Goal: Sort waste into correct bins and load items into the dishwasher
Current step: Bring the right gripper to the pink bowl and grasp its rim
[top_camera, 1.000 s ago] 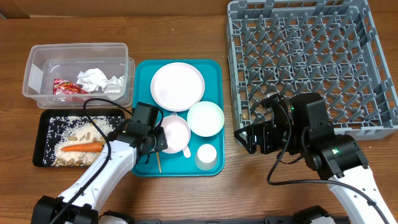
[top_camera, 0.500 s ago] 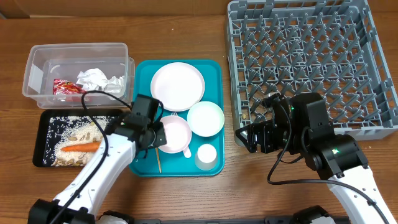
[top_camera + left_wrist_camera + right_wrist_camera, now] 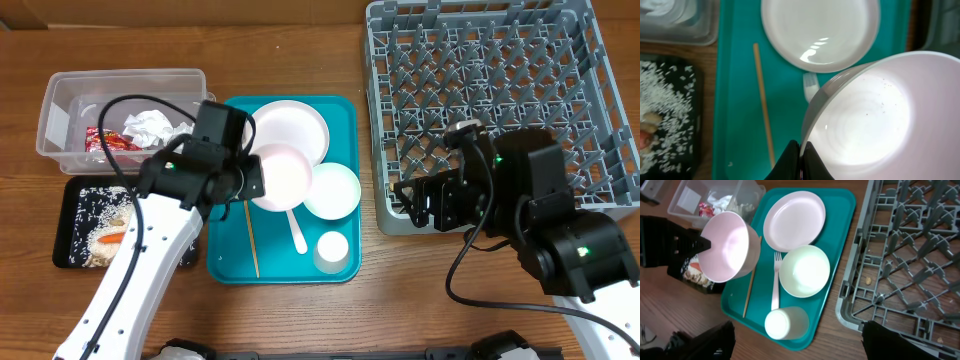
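Now pinching bowl (image 3: pixel 865 120) rim with left gripper (image 3: pixel 801 157) over teal tray (image 3: pixel 232 250) | holding right gripper (image 3: pixel 797 341) spread, empty | seeing cup (image 3: pixel 786 322) from right wrist, not from left wrist

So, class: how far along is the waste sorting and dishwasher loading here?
Done: red wrapper and napkins lie in the clear tub; carrot and food scraps on the black tray. In hand: the left end effector is shut on the rim of a bowl, above the teal tray. Remaining: wooden stick, plate, second bowl, cup and fork lie on that tray; the rack shows no tableware.
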{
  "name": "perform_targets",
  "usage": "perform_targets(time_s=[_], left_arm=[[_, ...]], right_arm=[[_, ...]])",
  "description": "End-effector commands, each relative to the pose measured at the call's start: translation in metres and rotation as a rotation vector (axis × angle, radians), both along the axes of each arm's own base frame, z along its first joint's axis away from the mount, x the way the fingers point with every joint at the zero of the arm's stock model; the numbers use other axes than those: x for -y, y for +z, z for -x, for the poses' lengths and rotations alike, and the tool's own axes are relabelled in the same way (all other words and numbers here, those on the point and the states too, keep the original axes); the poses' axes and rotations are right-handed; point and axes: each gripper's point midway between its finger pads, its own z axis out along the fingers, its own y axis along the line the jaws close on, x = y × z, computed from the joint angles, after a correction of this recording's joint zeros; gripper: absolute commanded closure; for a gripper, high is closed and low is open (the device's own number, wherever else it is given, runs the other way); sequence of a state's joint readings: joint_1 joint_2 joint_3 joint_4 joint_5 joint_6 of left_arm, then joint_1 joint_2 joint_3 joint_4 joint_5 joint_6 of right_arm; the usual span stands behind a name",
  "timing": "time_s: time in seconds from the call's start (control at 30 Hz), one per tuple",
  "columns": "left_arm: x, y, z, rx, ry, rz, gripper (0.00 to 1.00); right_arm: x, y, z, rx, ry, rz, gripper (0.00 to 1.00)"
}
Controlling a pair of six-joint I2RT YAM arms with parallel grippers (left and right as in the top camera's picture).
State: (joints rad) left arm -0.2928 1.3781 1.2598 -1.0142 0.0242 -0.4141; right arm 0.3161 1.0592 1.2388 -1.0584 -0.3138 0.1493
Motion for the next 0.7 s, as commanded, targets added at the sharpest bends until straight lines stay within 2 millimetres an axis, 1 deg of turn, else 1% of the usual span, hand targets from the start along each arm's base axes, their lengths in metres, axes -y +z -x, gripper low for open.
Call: perform_targets(time_s=[0.0,0.1,0.17,0.2,0.37,0.53,0.67], left_arm=[[0.03,0.026,0.001,0.036,-0.093,0.155,0.96],[0.042,0.03,0.001,0.042,-0.123,0.195,0.96],[0.044,0.03,0.002,0.042,-0.126,0.189,0.96],[0.045,0.029,0.003,0.043,-0.129,0.184,0.96],[0.047,0.028,0.006,0.034,-0.139,0.174,0.95],[0.046,0.025,0.01,0.017,-0.138,0.166,0.95],[0.043,0.023,0.012,0.007,-0.135,0.154,0.94]], right_arm=[[-0.002,-0.002,-0.007,-0.023,-0.028,0.013,0.17],[-0.019,-0.016,-0.008,-0.074,0.014,0.026,0.19],[-0.035,-0.027,-0.008,-0.105,0.058,0.037,0.2],[-0.047,-0.033,-0.008,-0.118,0.092,0.045,0.2],[-0.074,-0.052,-0.014,-0.124,0.144,0.087,0.2],[-0.091,-0.065,-0.022,-0.113,0.168,0.117,0.2],[-0.094,-0.073,-0.034,-0.095,0.148,0.142,0.2]])
